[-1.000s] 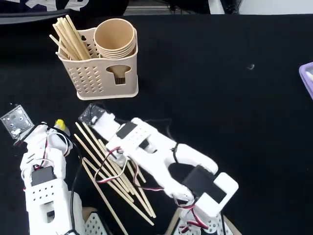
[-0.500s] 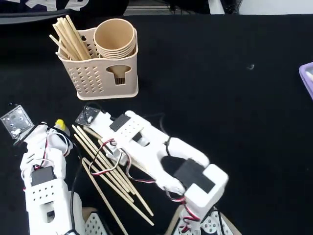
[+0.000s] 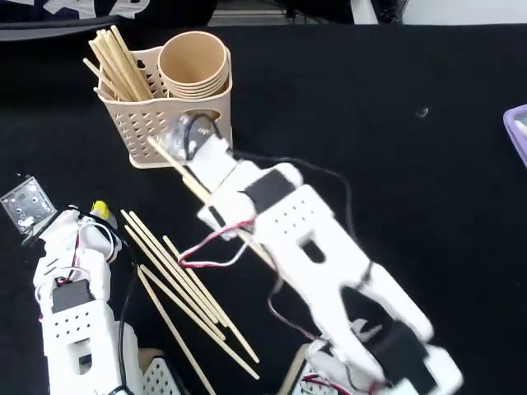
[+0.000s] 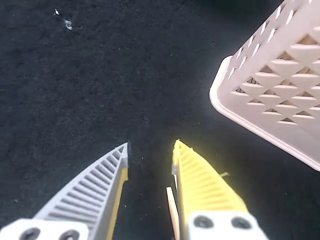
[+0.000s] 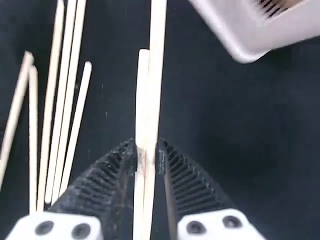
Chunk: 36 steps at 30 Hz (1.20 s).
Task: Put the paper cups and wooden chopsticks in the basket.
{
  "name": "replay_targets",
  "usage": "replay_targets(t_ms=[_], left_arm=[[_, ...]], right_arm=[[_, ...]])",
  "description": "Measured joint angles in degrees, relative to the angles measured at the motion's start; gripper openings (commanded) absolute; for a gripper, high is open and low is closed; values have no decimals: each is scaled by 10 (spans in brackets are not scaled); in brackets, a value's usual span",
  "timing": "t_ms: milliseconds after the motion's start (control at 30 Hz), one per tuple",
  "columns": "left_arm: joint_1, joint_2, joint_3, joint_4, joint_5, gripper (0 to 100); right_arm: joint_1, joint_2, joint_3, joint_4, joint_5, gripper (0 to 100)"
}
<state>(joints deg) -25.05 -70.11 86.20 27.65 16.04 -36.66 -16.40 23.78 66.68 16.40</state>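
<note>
A beige slotted basket [image 3: 177, 123] stands at the back left of the black table, holding stacked paper cups [image 3: 194, 64] and a bundle of wooden chopsticks [image 3: 119, 66]. My right gripper [image 3: 198, 156] is just in front of the basket, shut on two chopsticks [image 5: 152, 75] that point past the basket's corner [image 5: 250, 30]. Several loose chopsticks [image 3: 185, 292] lie on the table below it, seen beside the held pair [image 5: 60, 110]. My left gripper [image 4: 150, 147] stands open low over the table at the left, near the basket's wall [image 4: 270, 90], with nothing between its fingers.
A purple object [image 3: 516, 127] shows at the right edge of the table. One chopstick end [image 4: 172, 215] lies under the left gripper's yellow finger. The left arm's body [image 3: 74, 313] sits at the lower left, beside the loose chopsticks.
My right gripper has risen from the loose pile with two chopsticks and swung up toward the basket's front. The left arm has stayed still.
</note>
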Motion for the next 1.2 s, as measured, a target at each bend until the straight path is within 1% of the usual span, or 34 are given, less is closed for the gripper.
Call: replay_targets(t_ms=[167,267,333,433,600,733,833,900,1000,1133,1200], left_arm=[[0,0,0,0,0,152],[0,0,0,0,0,152],[0,0,0,0,0,152],[0,0,0,0,0,152],[0,0,0,0,0,152],[0,0,0,0,0,152],[0,0,0,0,0,152],[0,0,0,0,0,152],[0,0,0,0,0,152],[0,0,0,0,0,152],[0,0,0,0,0,152]], right_arm=[[-13,-114,-80,-3,-1,11],[-33,-156,-130,-58,0,11],[-36,-162,-144,-119,-1,11],[-35,-150,-144,-241,-1,11],[-37,-67,-149,-453,-1,11],[-37,4,-149,-594,-1,11],[-37,65,-177,-684,-1,11],[-37,105,-207,-709,-1,11],[-37,169,-256,-720,-1,11],[-37,225,-288,-718,-1,14],[-37,235,-292,-698,-1,14]])
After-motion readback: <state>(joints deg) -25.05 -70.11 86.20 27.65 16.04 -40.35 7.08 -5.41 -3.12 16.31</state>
